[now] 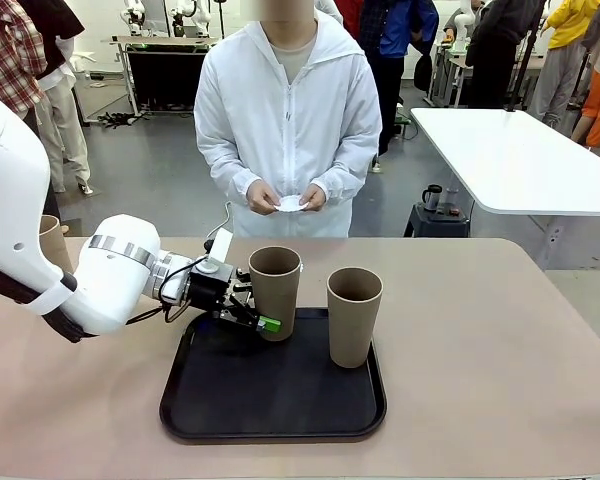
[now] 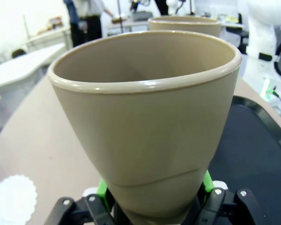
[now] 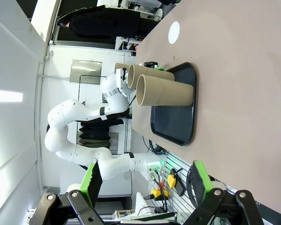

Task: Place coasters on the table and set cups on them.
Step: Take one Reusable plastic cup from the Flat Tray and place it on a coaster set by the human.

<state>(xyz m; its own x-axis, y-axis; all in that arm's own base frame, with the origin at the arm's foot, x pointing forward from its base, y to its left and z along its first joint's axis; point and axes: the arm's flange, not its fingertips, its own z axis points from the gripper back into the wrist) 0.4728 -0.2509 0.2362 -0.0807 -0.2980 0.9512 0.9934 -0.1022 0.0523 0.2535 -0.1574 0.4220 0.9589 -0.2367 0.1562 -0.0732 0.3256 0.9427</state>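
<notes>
Left side: the left gripper [image 1: 258, 316] is clamped low on the held cup [image 1: 275, 288], centre-left of the front view, with a green pad on each side of the base.
Right side: the right gripper [image 3: 145, 183] stands with jaws wide apart and nothing between them.
Cups: the held cup and a second cup [image 1: 354, 316] stand on the black tray [image 1: 210, 405], lower centre.
Handling: we judge the cups light, stiff and smooth-walled. The taper could let one slip, so a low grip suits.
Coasters: one coaster [image 2: 13, 200] lies on the table [image 1: 500, 340], at lower left in the left wrist view. Another coaster [image 1: 292, 204] is in the person's hands, upper centre.
Coaster feel: scalloped, thin paper. We judge it limp and easily nudged.
</notes>
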